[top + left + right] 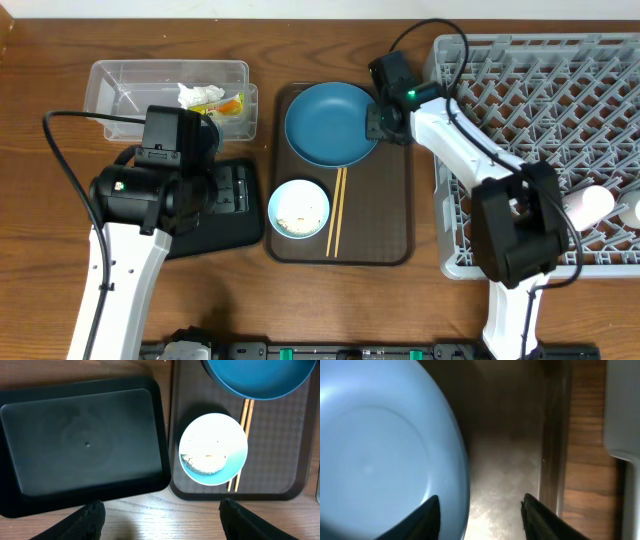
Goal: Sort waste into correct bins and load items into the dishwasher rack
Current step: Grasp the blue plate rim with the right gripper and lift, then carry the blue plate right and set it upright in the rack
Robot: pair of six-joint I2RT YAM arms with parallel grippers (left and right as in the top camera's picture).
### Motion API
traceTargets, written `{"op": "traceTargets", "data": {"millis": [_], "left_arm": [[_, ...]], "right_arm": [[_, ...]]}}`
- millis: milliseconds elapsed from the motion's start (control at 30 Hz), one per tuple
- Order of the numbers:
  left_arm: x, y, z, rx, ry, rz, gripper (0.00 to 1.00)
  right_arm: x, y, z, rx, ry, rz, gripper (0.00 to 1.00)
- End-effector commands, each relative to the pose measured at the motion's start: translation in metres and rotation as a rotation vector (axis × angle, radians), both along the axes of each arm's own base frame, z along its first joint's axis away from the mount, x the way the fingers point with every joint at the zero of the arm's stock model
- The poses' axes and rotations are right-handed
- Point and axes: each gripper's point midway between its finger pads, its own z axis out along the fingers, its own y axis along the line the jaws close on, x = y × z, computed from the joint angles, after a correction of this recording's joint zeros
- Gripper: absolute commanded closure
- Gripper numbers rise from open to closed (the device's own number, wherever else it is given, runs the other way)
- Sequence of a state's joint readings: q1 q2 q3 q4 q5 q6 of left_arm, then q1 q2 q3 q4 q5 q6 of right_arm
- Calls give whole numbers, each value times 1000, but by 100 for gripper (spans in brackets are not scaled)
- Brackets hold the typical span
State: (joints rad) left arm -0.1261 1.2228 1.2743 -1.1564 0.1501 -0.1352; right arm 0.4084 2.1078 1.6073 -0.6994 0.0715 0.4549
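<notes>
Left gripper hung spread and empty off the near-left corner of the brown serving tray. Black tray lay just left of it. On the serving tray: bowl with crumbs near-left, chopsticks beside it, blue plate at the far end. Right gripper straddled the plate's right rim, fingers apart, not pinching. Tub with tissue and wrapper sat far-left of the serving tray, rack to its right.

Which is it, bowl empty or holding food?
Not empty: the light-blue bowl, upright on the brown tray, holds a clump of pale crumbs.
</notes>
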Motion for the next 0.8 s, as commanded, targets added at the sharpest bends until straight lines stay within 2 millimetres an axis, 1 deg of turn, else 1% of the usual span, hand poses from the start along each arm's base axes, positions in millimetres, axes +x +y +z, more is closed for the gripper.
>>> {"op": "traceTargets", "data": {"millis": [0, 67, 100, 267, 333, 400, 467, 533, 600, 667, 700, 767], "left_arm": [[-1, 3, -1, 4, 6, 19, 24], [-1, 3, -1, 5, 7, 19, 24], [-1, 3, -1, 5, 7, 19, 23], [-1, 3, -1, 4, 7, 19, 24], [-1, 3, -1, 5, 7, 19, 24], [-1, 3, -1, 4, 7, 19, 23], [-1, 3, -1, 5, 7, 19, 24], [-1, 3, -1, 4, 7, 19, 23], [-1, 3, -1, 4, 7, 19, 23], [-1, 3, -1, 4, 8, 19, 23], [-1, 3, -1, 4, 8, 19, 24], [-1, 3, -1, 4, 8, 19, 24]], "right_arm": [[-3, 6, -16, 6, 25, -43, 68], [-2, 6, -17, 14, 23, -62, 91], [-1, 7, -17, 19, 18, -69, 99], [12, 8, 0, 38, -34, -70, 99], [19, 3, 17, 32, -60, -65, 99], [28, -9, 44, 6, -109, -76, 99], [39, -25, 85, -42, -194, -74, 99], [48, -46, 135, -118, -304, -51, 99], [53, -68, 183, -202, -412, -44, 99], [54, -97, 232, -303, -527, -66, 99], [53, -112, 252, -347, -575, -95, 99], [48, -151, 293, -462, -663, -180, 99]]}}
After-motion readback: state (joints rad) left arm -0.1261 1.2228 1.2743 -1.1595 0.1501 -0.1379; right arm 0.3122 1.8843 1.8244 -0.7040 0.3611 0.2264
